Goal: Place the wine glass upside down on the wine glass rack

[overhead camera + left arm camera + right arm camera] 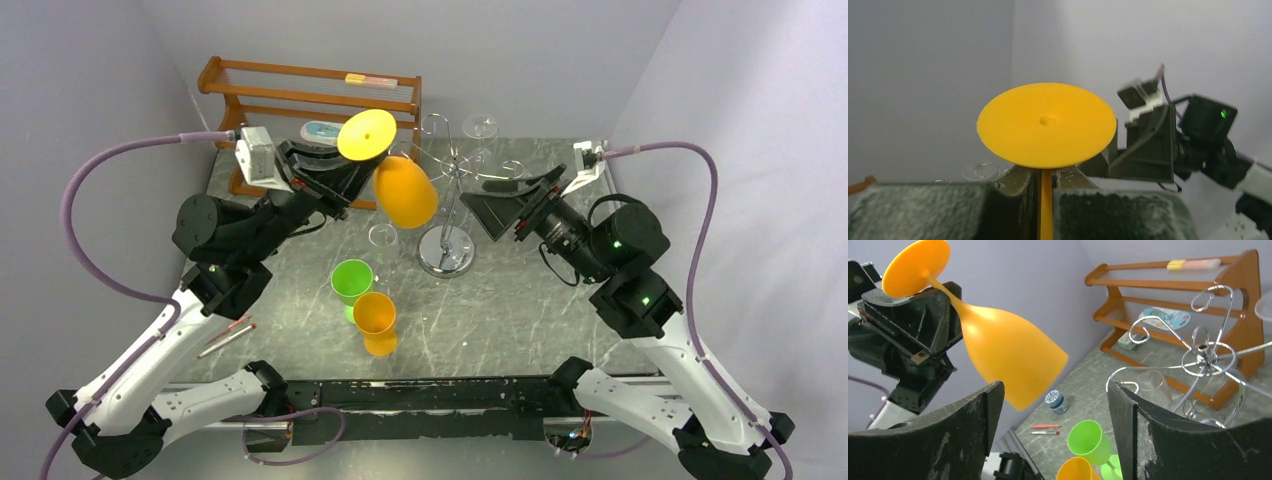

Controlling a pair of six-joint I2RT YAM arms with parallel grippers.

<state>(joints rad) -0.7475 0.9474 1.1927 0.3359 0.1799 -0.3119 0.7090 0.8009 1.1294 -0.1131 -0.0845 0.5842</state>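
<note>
Roughly halfway: orange plastic wine glass foot-up, stem pinched in left hand, aloft just beside shiny chrome wire rack; right hand spread, empty; hanging on rack arm left to do.

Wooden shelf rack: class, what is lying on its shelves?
On the top shelf, a yellow-and-pink bar; on the lower shelf, a blue-and-white packet. From above, the left gripper and orange wine glass hide part of that shelf.

Left wrist: orange wine glass shows foot and stem only, bowl hidden under left fingers at 6 o'clock. Right wrist: chrome rack base hidden behind right finger, 5 o'clock; orange cup cut off at 6.
</note>
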